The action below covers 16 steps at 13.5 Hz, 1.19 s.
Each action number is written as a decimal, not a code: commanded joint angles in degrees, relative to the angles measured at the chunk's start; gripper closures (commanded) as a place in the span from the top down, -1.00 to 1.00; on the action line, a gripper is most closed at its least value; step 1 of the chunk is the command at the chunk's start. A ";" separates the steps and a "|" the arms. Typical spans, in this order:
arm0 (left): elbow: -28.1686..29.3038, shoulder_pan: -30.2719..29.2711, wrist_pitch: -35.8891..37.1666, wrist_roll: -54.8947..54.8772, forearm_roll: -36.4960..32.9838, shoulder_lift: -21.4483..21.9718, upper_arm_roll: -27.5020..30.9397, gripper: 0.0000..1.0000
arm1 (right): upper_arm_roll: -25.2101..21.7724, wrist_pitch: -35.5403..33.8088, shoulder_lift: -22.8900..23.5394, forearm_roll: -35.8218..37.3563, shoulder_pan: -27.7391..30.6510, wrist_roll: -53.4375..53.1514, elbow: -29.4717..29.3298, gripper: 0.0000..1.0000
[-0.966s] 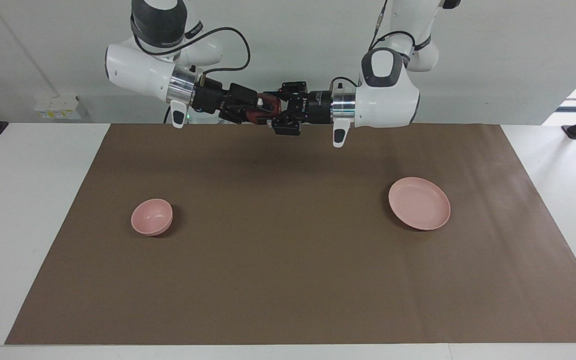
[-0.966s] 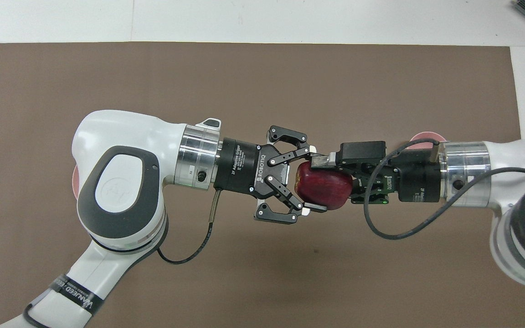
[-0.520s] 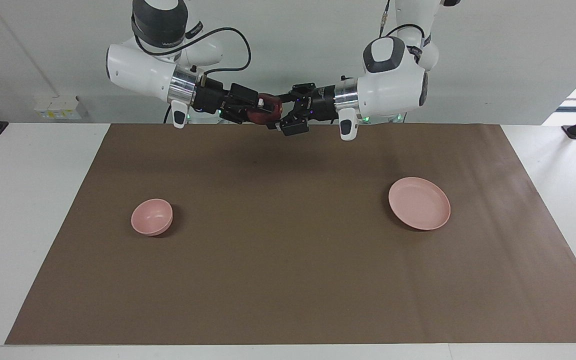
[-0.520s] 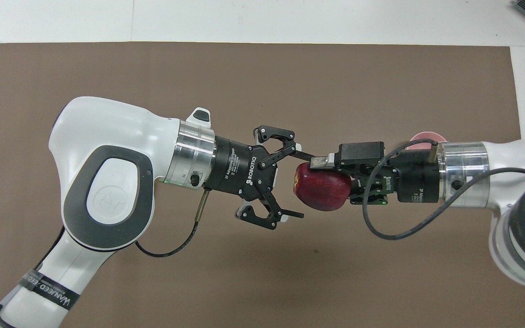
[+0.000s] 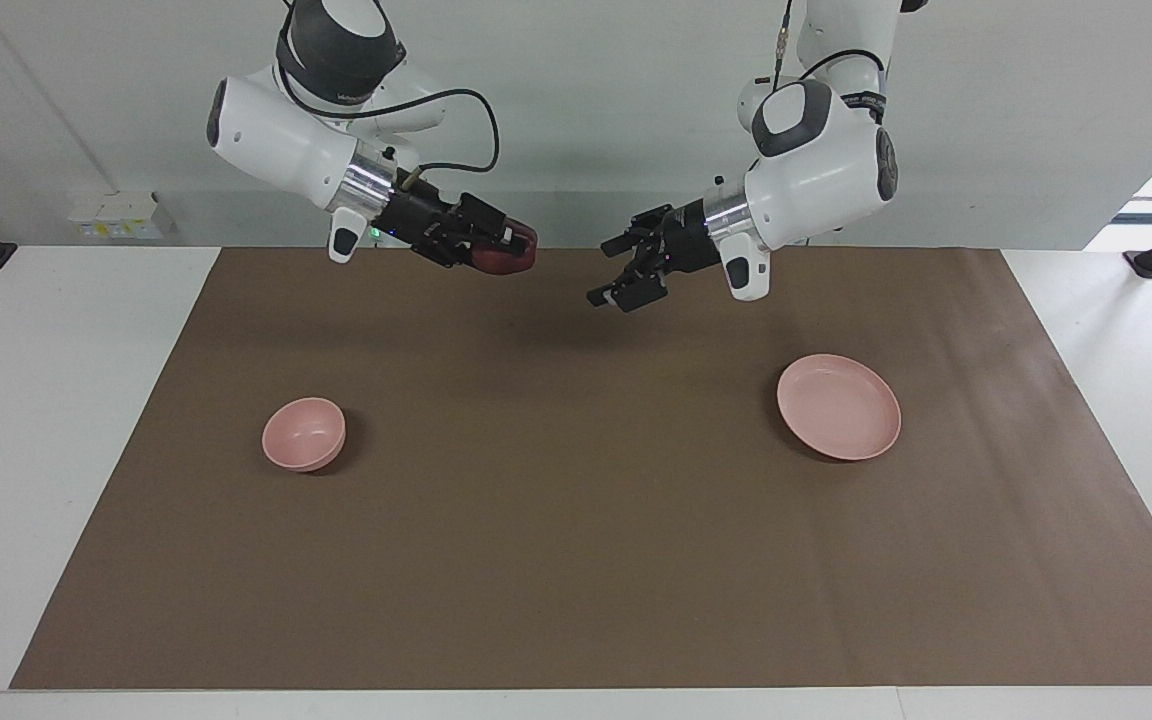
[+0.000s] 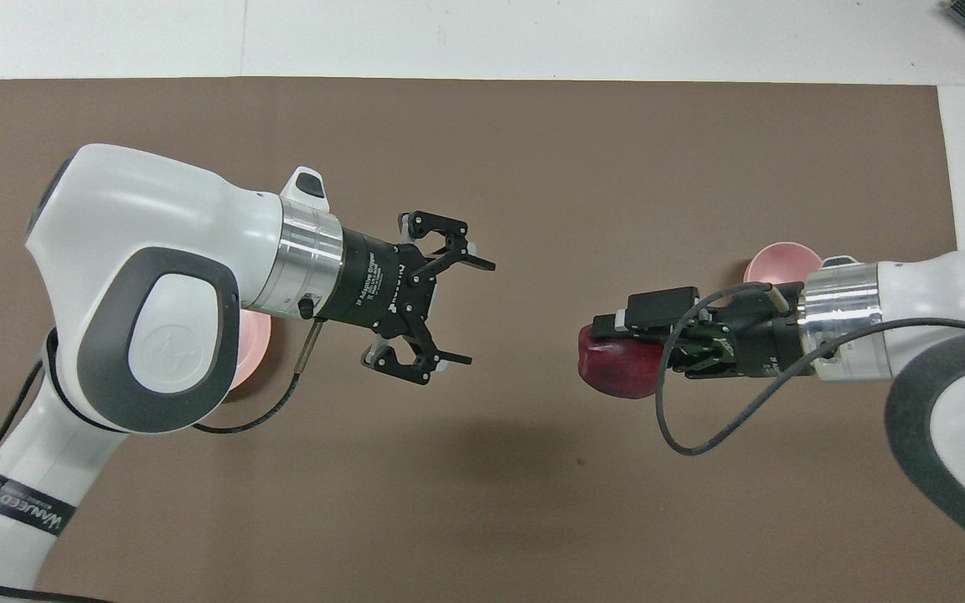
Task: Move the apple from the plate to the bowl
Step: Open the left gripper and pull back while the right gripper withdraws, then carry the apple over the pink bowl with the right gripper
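Starting at the right arm's end of the table in my facing view, I see the bowl [image 5: 304, 433] sitting upright on the brown mat [image 5: 576, 560], with nothing in it. Above and nearer the robots than the bowl, my right gripper [image 5: 514, 247] is raised in the air over the mat, angled down toward the middle of the table, its two fingers closed on the apple [image 5: 502, 256], so the dark red fruit is off the table and in neither dish. In the overhead view the apple [image 6: 616, 368] shows as a red lump under the upper finger of the right gripper [image 6: 608, 335], and the bowl [image 6: 778, 263] peeks out as a pink arc from under that arm's wrist. Moving on toward the middle, there is a clear gap of bare mat between the two grippers; they are well apart and not touching. My left gripper [image 5: 614, 293] hangs in the air over the mat, tilted downward, and overhead I can see the left gripper [image 6: 470, 311] with its fingers spread wide and nothing between them. Toward the left arm's end of the table, the plate [image 5: 839, 407] lies flat on the mat, bare; overhead the plate [image 6: 255, 347] is mostly hidden under the left arm.
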State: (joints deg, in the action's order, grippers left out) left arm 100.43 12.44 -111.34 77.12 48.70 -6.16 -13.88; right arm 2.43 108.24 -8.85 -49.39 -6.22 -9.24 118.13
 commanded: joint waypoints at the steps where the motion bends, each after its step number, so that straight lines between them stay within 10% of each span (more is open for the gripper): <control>1: -0.50 -2.84 1.21 -6.26 -6.59 -0.16 -0.27 1.00 | 0.12 -0.75 2.77 7.71 2.25 4.46 -0.98 -1.00; 6: -2.51 -9.10 4.46 -16.21 -13.16 -0.34 -0.27 1.00 | 0.12 7.14 14.37 37.81 3.67 16.34 -8.61 -1.00; 16: -4.28 -12.09 12.29 -43.45 -36.38 1.15 0.43 1.00 | -0.15 20.17 22.47 66.26 7.54 19.79 -10.03 -1.00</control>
State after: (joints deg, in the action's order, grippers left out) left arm 96.54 0.89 -100.73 37.96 16.03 -6.10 -13.30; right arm 1.99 127.80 11.74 15.00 0.23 8.66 109.28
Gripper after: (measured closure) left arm 0.000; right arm 0.181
